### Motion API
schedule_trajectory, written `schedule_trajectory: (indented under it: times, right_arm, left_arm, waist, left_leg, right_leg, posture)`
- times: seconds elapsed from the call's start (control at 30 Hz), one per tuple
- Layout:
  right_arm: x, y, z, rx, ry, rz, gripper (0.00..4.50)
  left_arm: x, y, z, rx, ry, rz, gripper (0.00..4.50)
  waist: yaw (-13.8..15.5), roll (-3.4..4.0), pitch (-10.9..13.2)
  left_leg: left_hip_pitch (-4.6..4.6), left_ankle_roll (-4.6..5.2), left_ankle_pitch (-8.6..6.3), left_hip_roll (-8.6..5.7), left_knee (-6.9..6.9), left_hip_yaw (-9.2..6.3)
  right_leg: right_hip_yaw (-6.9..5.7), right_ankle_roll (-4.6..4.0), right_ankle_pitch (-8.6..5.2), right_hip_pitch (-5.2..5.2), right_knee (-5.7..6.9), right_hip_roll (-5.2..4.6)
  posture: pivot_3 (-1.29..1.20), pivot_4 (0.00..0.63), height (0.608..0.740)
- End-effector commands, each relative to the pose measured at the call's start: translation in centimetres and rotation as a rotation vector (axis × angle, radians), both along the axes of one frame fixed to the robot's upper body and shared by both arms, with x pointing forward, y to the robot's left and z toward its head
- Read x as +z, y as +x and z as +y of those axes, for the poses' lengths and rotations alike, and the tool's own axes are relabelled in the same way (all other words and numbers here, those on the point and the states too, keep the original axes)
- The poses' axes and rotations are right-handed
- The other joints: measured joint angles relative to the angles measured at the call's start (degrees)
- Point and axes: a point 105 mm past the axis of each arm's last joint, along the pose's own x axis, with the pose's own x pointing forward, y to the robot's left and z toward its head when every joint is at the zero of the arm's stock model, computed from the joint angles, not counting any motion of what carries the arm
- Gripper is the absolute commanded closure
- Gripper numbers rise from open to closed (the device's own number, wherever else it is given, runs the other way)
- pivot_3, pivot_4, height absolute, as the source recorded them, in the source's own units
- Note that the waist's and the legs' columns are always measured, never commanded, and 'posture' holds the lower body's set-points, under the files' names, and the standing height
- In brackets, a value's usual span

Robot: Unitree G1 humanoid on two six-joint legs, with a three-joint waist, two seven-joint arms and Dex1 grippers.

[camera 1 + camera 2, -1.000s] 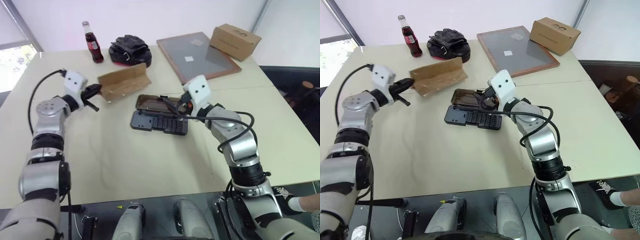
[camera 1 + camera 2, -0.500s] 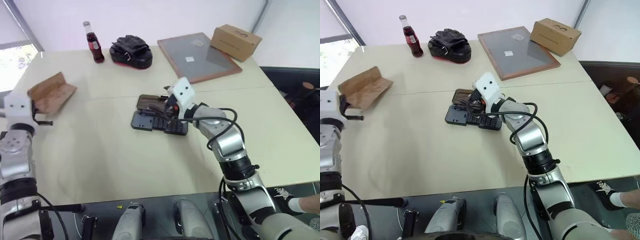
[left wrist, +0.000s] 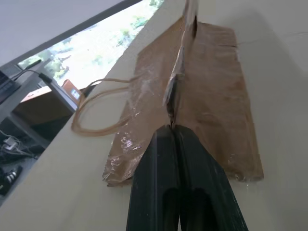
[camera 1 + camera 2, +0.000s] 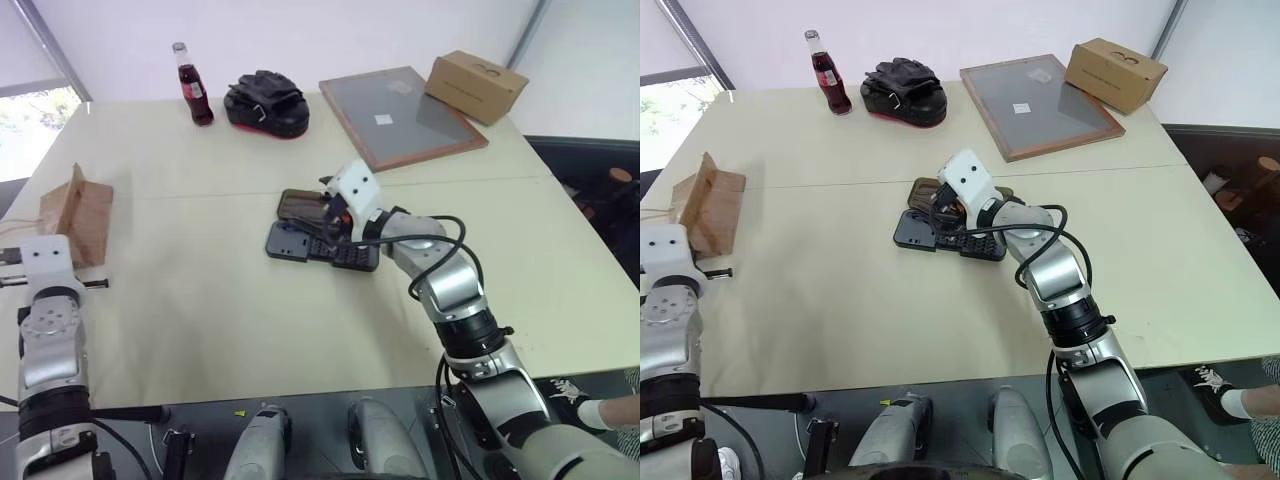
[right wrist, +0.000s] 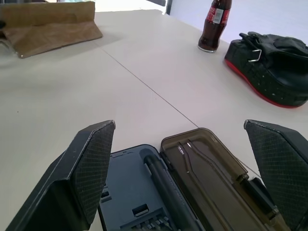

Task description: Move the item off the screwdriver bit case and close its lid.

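The item, a small brown paper bag (image 4: 78, 212), rests at the table's far left edge, one half flat and one flap standing up. My left gripper (image 3: 172, 129) is shut, its tips pinching the lower edge of that flap (image 3: 183, 57); a loop handle (image 3: 96, 110) lies beside it. The screwdriver bit case (image 4: 322, 247) lies mid-table with nothing on it. Its smoky-brown lid (image 4: 300, 203) lies open flat on the far side. My right gripper (image 5: 179, 129) stands wide open just above the near side of the case, one finger (image 5: 91, 178) at each side of the tray (image 5: 130, 192).
Along the far edge stand a cola bottle (image 4: 190, 85), a black and red padded glove (image 4: 265, 103), a wood-framed grey board (image 4: 400, 115) and a cardboard box (image 4: 475, 85). The table's left edge (image 4: 660, 190) runs close beside the bag.
My left arm has swung the bag from beside the case to the table's left edge and lowered it there. The right gripper has shifted slightly left over the case, still open.
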Motion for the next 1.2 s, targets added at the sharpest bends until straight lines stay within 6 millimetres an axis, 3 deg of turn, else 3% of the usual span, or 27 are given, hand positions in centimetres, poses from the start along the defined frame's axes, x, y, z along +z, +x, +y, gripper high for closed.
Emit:
schedule_trajectory:
  times: [0.03, 0.23, 0.37, 0.57, 0.67, 0.8, 0.97, 1.2]
  right_arm:
    - [1.9, -0.3, 0.3, 0.017, 0.021, -0.068, 0.0]
    - [1.9, -0.4, 0.2, 0.012, 0.021, -0.07, 0.0]
    - [1.7, -0.2, 0.0, 0.002, 0.019, -0.068, 0.0]
    - [2.0, 0.7, -1.3, -0.038, 0.007, -0.08, 0.0]
    - [2.9, 1.8, -2.7, -0.08, 0.004, -0.088, 0.0]
    - [3.8, 4.2, -4.9, -0.165, -0.017, -0.072, 0.0]
    - [4.2, 7.6, -7.1, -0.252, -0.072, -0.014, 0.0]
    - [1.4, 10.5, -9.8, -0.393, 0.025, 0.261, 0.0]
  left_arm:
    - [0.8, 0.2, -0.7, -0.043, 0.0, -0.036, 3.21]
    - [0.5, -0.4, -2.0, -0.065, 0.006, -0.05, 0.12]
    - [1.0, -0.2, -5.4, -0.184, -0.045, -0.1, 0.05]
    - [0.9, 1.2, -12.1, -0.461, -0.159, -0.035, 0.05]
    - [2.0, 2.3, -15.8, -0.653, -0.224, -0.033, 0.05]
    - [4.2, 3.6, -19.3, -0.89, -0.268, -0.036, 0.05]
    - [5.6, 4.4, -22.2, -1.154, -0.284, 0.031, 0.05]
    - [5.9, 4.9, -24.1, -1.324, -0.27, 0.102, 0.05]
  waist:
    - [-0.1, 0.0, 0.0]
    - [-0.1, 0.0, 0.0]
    - [0.1, 0.0, 0.0]
    - [0.1, -0.01, 0.0]
    - [0.1, -0.01, 0.0]
    - [-0.1, -0.01, 0.0]
    - [-0.5, 0.01, 0.0]
    - [-0.2, 0.02, 0.0]
  left_leg:
    - [0.0, 0.0, 0.0, 0.0, 0.0, 0.0]
    - [0.0, 0.0, 0.0, 0.02, 0.0, 0.0]
    - [0.0, 0.0, 0.0, 0.02, 0.0, 0.01]
    - [0.0, 0.0, 0.0, 0.0, 0.0, 0.03]
    - [0.0, -0.01, 0.0, -0.01, 0.01, 0.03]
    - [0.0, -0.01, 0.0, -0.12, 0.03, 0.05]
    - [0.05, 0.0, 0.0, -0.08, -0.02, 0.14]
    - [0.03, 0.0, 0.01, -0.07, -0.07, 0.18]
  right_leg:
    - [0.0, 0.0, 0.0, 0.0, 0.0, 0.0]
    - [0.0, -0.01, 0.0, 0.0, 0.0, 0.01]
    - [0.01, -0.01, 0.0, 0.01, -0.02, -0.02]
    - [0.01, -0.01, 0.0, 0.04, -0.03, -0.01]
    - [0.0, -0.01, 0.0, 0.05, -0.03, 0.0]
    - [-0.01, -0.02, 0.01, 0.05, -0.03, 0.05]
    - [0.02, -0.04, 0.01, 0.05, -0.04, 0.12]
    - [0.05, -0.05, 0.02, 0.05, -0.13, 0.12]
  posture:
    - [0.0, 0.15, 0.74]
    - [0.0, 0.15, 0.74]
    - [0.0, 0.15, 0.74]
    - [0.0, 0.15, 0.74]
    - [0.0, 0.15, 0.74]
    - [0.0, 0.15, 0.74]
    - [0.0, 0.15, 0.74]
    - [0.0, 0.15, 0.74]
